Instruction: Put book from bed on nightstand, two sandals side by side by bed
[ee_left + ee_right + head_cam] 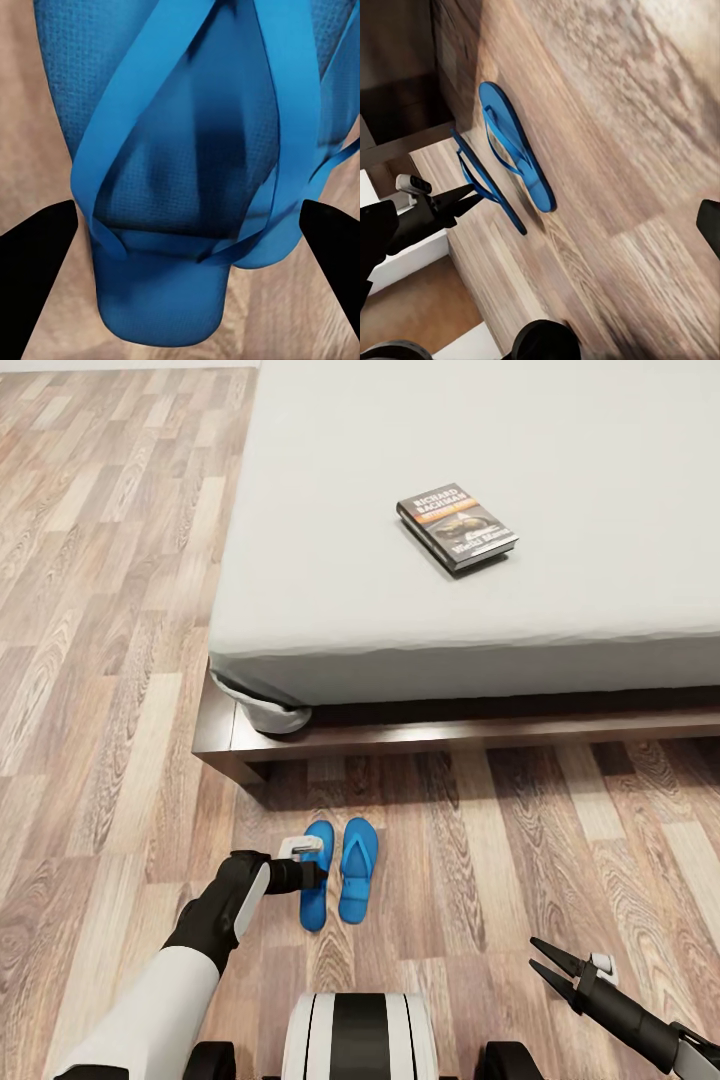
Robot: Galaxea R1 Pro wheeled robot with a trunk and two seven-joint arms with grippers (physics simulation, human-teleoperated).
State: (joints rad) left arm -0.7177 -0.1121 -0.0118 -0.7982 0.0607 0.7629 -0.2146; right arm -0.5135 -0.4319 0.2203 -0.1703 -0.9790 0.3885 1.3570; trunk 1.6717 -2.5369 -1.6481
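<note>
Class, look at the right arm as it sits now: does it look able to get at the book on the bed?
Probably not from here. The right gripper hangs low over the floor, while the book lies well in on the bed, past its wooden frame. Nothing covers the book, but the robot would likely need to move closer.

My left gripper (318,876) sits low over the left sandal (316,874), fingers spread either side; whether they touch it I cannot tell. The right sandal (357,869) lies just beside it, leaving little room between. The bed (330,740) frame blocks the way ahead. Open wood floor (560,840) surrounds my right gripper (543,958). The mattress around the book (457,526) is bare.
</note>
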